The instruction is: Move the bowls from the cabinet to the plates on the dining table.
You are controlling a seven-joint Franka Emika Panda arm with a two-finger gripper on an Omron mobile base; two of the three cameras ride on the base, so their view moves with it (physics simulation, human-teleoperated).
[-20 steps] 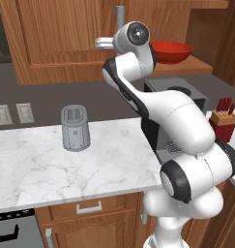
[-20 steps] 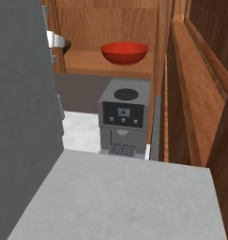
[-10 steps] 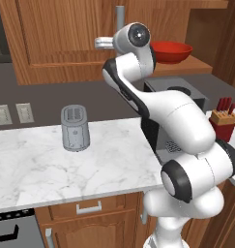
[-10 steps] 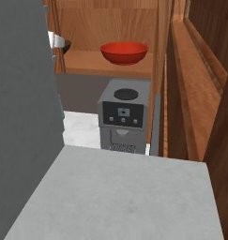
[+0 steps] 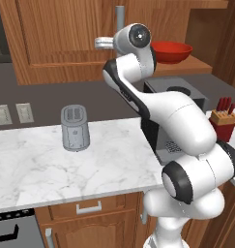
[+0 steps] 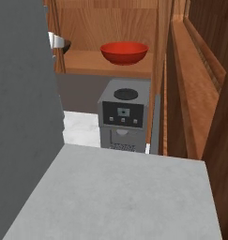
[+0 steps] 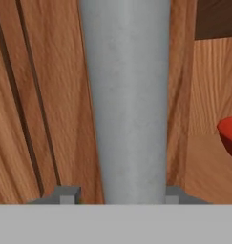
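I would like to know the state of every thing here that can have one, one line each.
cabinet: right door open, left door closed
door handle: between the gripper fingertips
red bowl: upright on the cabinet shelf, not held
toaster: upright on the counter, slots empty

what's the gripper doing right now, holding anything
gripper: jaws set on either side of the cabinet door handle; whether they are clamped on it cannot be told.

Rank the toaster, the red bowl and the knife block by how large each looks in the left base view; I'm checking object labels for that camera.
1. Toaster, clearly largest.
2. Red bowl, partly behind the arm.
3. Knife block, though close to the bowl, so unsure.
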